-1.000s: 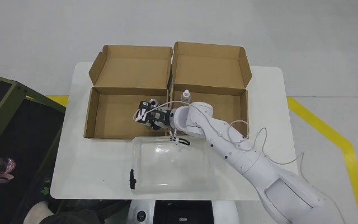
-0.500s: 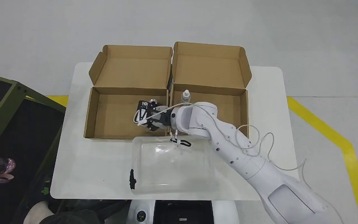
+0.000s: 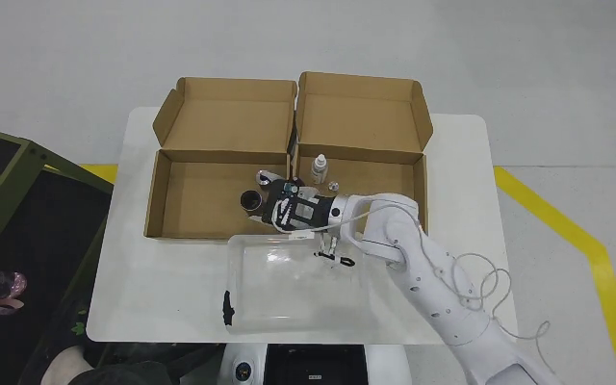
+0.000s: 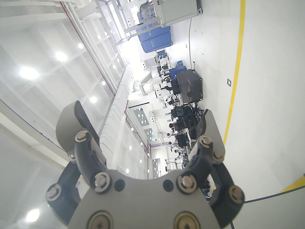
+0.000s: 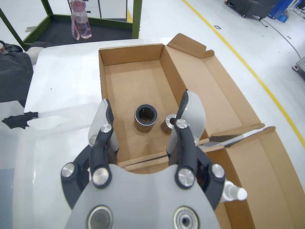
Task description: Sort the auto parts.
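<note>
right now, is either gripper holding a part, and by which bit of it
Nothing is held. The right gripper is open above the cardboard box, where the metal sleeve stands free; the left gripper is open and empty.

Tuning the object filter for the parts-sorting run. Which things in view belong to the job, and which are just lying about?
Job: metal sleeve, small metal cylinder, left cardboard box, right cardboard box, small white bottle, clear bin.
Lying about: pink water bottle, green cart.
</note>
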`<state>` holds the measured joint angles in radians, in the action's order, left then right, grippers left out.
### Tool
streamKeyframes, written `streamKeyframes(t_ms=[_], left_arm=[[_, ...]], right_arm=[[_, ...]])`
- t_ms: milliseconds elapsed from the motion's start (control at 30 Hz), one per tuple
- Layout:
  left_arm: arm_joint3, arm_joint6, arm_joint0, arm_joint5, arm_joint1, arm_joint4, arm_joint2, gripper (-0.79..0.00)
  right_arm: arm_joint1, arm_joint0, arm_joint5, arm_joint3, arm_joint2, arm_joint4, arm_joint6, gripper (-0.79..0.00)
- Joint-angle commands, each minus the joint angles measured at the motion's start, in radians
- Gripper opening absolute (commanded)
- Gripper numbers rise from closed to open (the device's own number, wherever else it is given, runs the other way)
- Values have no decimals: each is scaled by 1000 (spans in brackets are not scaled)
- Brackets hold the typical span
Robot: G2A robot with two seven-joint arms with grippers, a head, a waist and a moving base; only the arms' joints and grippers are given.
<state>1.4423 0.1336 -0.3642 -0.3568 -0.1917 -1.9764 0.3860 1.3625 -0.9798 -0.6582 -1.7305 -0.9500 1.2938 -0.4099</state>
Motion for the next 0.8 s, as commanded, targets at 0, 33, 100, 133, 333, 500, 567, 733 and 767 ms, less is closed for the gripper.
streamKeyframes(t_ms=[0, 33, 100, 133, 333, 500, 567, 733, 767], left_arm=[[0, 0, 0, 0, 0, 0, 0, 0], [0, 0, 0, 0, 0, 0, 0, 0], [0, 0, 0, 0, 0, 0, 0, 0], [0, 0, 0, 0, 0, 0, 0, 0], [0, 0, 0, 0, 0, 0, 0, 0], [0, 0, 0, 0, 0, 0, 0, 0], [0, 0, 0, 0, 0, 0, 0, 0], [0, 0, 0, 0, 0, 0, 0, 0], [0, 0, 0, 0, 0, 0, 0, 0]], right_arm=[[-11, -38, -7, -31, -40, 7, 14, -280], [-16, -58, -13, -46, -59, 10, 25, -286], [-27, -98, -21, -77, -98, 20, 44, -292], [-32, -119, -24, -90, -118, 23, 54, -289], [-61, -240, -37, -158, -248, 32, 115, -311], [-82, -330, -50, -194, -362, 41, 197, -200], [-90, -366, -52, -204, -402, 54, 237, -175], [-104, -445, -56, -217, -487, 74, 319, -135], [-107, -461, -54, -220, -502, 78, 338, -117]])
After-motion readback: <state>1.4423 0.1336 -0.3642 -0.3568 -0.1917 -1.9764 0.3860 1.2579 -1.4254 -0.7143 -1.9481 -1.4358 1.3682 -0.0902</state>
